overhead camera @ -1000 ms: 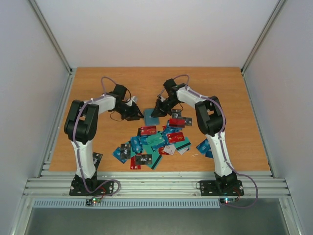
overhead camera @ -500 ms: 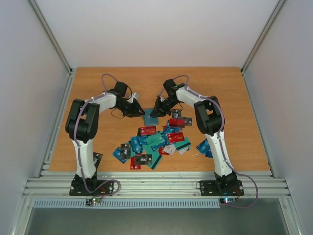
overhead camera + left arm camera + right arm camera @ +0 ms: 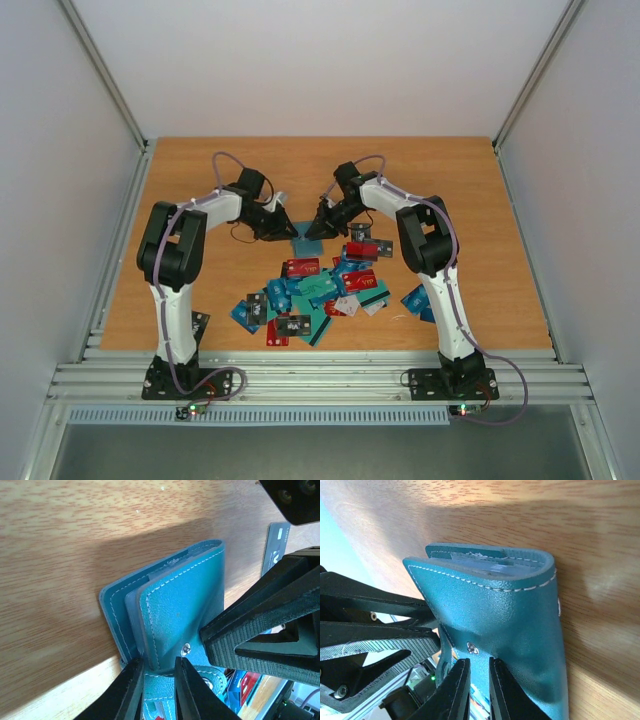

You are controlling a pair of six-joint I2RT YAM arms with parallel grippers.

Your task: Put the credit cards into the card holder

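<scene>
Both arms are reaching in toward the middle of the desk, and they meet right over the card holder. It sits just past the far edge of the card pile, caught between the two of them.

The left end effector comes in from the left side. From its wrist view its fingers are drawn close together with an edge of teal leather pinched between them, near a small metal snap stud. So the left has hold of the card holder.

The right end effector comes in from the other side. Its own camera shows its two fingers nearly together too, nipping the outer cover of the card holder beside a snap. In the left wrist view the holder's leaves are parted a little, white stitching showing along the edges and an inner panel visible between the covers.

The credit cards lie scattered and overlapping in a heap nearer the arm bases: red, teal, blue and black. Whether the holder is resting on the wood or raised off it, I cannot tell.
</scene>
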